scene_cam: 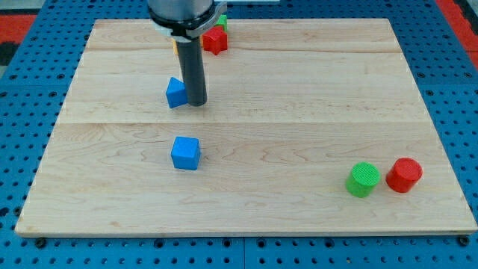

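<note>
My tip (196,102) rests on the wooden board (299,134) in the upper left part of the view. It stands right against the right side of a blue block (175,93), partly hiding it, and appears to touch it. A blue cube (185,153) lies a short way below the tip, apart from it. Above the tip, near the board's top edge, sits a red block (215,40). A green block (222,22) and a sliver of a yellow block (175,46) peek out from behind the arm there.
A green cylinder (363,179) and a red cylinder (404,175) stand side by side near the board's lower right corner. A blue perforated table (30,112) surrounds the board.
</note>
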Controlling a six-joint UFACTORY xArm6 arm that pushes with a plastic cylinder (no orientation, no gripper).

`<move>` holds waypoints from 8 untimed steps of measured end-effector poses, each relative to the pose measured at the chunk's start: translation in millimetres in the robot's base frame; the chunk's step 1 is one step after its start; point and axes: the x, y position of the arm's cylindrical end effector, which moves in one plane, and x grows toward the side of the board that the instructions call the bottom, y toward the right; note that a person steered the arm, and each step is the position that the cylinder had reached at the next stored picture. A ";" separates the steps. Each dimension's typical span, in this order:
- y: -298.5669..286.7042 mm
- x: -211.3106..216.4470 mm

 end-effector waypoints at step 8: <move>-190.8 -103.7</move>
